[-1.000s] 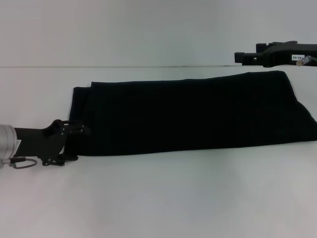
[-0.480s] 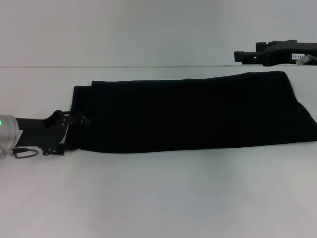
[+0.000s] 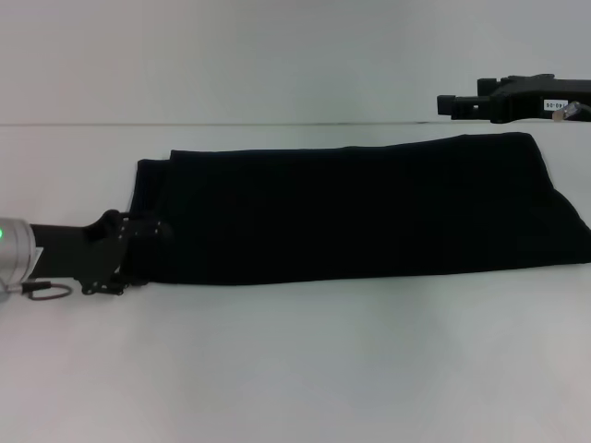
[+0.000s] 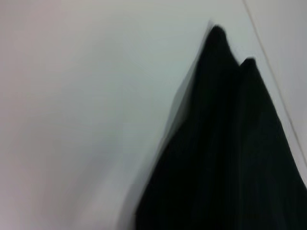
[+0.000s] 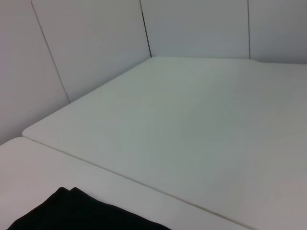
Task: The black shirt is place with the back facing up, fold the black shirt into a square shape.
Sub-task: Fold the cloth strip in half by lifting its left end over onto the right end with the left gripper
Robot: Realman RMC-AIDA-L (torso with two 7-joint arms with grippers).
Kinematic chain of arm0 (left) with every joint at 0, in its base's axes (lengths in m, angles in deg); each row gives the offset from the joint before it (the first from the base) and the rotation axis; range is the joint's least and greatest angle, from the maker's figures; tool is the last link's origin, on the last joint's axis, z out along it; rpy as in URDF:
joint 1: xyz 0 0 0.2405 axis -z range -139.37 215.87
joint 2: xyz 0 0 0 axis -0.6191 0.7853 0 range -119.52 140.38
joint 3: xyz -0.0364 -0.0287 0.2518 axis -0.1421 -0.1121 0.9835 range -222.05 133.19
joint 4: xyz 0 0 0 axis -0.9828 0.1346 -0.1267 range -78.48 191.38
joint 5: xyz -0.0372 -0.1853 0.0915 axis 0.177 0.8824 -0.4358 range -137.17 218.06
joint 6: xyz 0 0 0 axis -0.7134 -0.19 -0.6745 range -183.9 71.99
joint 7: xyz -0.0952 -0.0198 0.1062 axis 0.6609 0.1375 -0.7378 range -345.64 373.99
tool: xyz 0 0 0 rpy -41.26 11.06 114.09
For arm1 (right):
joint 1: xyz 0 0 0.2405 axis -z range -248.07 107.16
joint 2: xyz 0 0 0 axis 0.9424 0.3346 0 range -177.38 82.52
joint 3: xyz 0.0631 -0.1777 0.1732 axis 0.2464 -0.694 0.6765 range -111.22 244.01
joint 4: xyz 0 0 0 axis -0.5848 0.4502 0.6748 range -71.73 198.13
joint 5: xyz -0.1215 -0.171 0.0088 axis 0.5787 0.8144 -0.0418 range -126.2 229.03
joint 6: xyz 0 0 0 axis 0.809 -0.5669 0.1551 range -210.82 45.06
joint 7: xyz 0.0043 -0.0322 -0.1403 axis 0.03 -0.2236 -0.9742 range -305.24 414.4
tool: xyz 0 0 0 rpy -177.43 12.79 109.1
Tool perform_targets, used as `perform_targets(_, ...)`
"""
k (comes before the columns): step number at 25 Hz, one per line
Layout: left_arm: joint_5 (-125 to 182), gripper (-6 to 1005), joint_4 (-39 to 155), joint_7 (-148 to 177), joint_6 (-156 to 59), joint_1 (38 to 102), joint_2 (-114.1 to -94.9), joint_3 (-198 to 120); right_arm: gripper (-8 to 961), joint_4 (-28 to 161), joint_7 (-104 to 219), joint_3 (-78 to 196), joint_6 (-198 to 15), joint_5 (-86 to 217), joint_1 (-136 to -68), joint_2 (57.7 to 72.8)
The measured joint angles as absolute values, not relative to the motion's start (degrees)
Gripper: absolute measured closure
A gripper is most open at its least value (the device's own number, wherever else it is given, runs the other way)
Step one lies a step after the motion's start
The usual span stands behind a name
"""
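Head view: the black shirt point(image 3: 355, 208) lies folded into a long band across the white table point(image 3: 295, 369), its right end running to the frame edge. No lettering shows on the fabric. The left gripper point(image 3: 138, 242) sits low at the band's near left corner, black on black, its claw spread, not pinching cloth. The right gripper point(image 3: 448, 105) hangs above the far right end, apart from the shirt, its arm cut off by the frame; a small white label on it is too small to read.

Left wrist view: only two blurred dark fabric peaks on the table; no fingers show.

Right wrist view: a shirt corner, cut off at the edge.
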State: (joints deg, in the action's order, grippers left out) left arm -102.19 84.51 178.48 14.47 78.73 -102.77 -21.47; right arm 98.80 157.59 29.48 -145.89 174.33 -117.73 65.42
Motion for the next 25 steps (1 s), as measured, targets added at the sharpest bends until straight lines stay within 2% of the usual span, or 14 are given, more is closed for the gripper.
perform_targets(13, -102.19, 155, 84.49, 180.20, 23.31, 76.89, -102.46, -28.11, 68, 98.88, 157.58, 29.48, -145.80, 174.28, -118.00, 65.37)
perform_targets(25, -102.19, 156, 83.44, 184.69, 20.40, 75.39, -102.78, -31.83, 68, 99.43, 158.06, 29.47, -145.81, 174.28, -118.35, 65.46)
